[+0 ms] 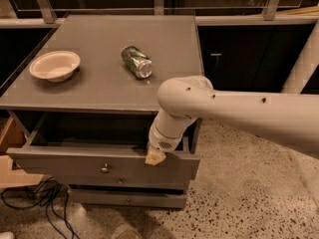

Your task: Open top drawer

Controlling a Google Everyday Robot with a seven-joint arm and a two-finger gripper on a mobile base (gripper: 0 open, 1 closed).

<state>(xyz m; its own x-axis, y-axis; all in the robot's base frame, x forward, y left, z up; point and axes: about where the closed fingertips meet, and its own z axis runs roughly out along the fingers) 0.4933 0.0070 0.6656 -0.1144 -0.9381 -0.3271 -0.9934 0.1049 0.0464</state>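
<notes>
The top drawer (pixel 60 164) of the grey cabinet stands partly pulled out, its dark interior (pixel 89 131) showing under the cabinet top. Its small round metal knob (pixel 105 169) is at the centre of the front. My gripper (pixel 155 156) hangs from the white arm (pixel 234 114) and sits at the top edge of the drawer front, right of the knob. The arm reaches in from the right and covers the drawer's right part.
On the cabinet top (pixel 104 83) a white bowl (pixel 55 65) sits at the left and a green can (pixel 136 61) lies on its side near the middle. Two thinner drawers (pixel 124 198) are below. Black cables (pixel 35 203) lie on the floor at the left.
</notes>
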